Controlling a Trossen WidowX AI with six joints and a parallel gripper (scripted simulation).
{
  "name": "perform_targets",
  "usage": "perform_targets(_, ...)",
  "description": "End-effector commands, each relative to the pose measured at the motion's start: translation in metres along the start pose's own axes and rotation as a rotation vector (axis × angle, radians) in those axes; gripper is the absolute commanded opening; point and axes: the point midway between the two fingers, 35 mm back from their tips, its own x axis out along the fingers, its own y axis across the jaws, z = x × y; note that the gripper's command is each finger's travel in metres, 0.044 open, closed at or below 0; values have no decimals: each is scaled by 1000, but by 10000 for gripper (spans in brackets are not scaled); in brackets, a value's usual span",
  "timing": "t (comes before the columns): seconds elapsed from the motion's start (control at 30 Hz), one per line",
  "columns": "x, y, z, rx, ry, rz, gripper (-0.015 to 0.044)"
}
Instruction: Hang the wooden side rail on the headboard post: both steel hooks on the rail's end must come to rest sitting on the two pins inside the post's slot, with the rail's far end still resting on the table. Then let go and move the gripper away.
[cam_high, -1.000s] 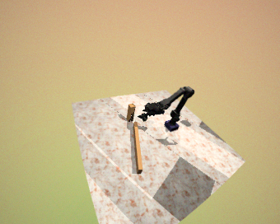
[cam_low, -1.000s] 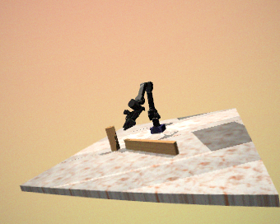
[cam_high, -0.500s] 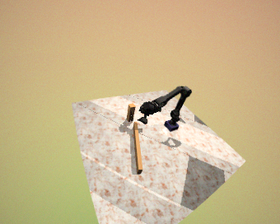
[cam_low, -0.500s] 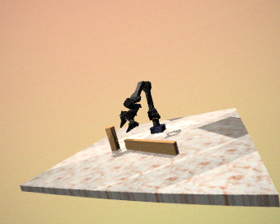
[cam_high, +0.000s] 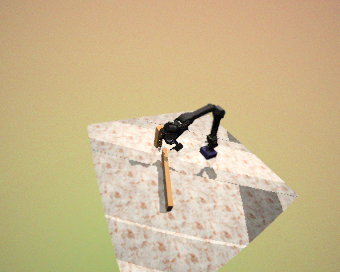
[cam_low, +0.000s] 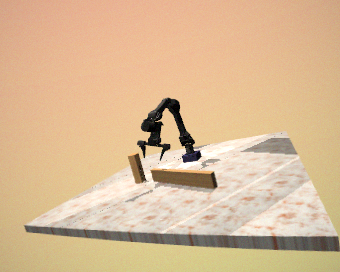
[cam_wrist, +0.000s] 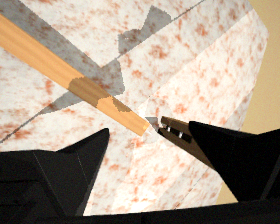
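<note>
The wooden rail (cam_high: 168, 182) (cam_low: 185, 178) (cam_wrist: 50, 62) lies along the table, its near end short of the post with a small gap between them. The headboard post (cam_high: 158, 137) (cam_low: 136, 168) (cam_wrist: 196, 152) stands upright. Light pins show in its dark slot in the wrist view. My gripper (cam_high: 170, 146) (cam_low: 152, 159) (cam_wrist: 148, 128) is open and empty, pointing down above the rail's post end and beside the post. In the wrist view the rail's end shows between the fingertips, and the right finger covers part of the post. The steel hooks are too small to make out clearly.
The marble-patterned table (cam_high: 130, 200) (cam_low: 120, 212) (cam_wrist: 240, 45) carries everything. The arm's blue base (cam_high: 208, 152) (cam_low: 191, 157) stands on the side of the rail away from the exterior camera. The post is the nearest upright obstacle to the fingers.
</note>
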Motion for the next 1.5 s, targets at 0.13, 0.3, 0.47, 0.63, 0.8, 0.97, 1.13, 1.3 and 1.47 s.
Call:
perform_targets(0.13,-6,9,19,-423,4,205,440)
perform_targets(0.3,-11,15,27,-667,-33,331,440)
perform_targets(0.47,-15,19,31,-784,-63,394,440)
perform_targets(0.63,-15,19,31,-784,-63,394,440)
perform_targets(0.8,9,27,29,-784,-63,394,440)
perform_targets(0.97,18,31,28,-784,-63,394,440)
perform_targets(1.13,27,35,27,-784,-63,394,440)
perform_targets(1.3,32,37,27,-784,-63,394,440)
perform_targets(1.47,37,39,27,-784,-63,394,440)
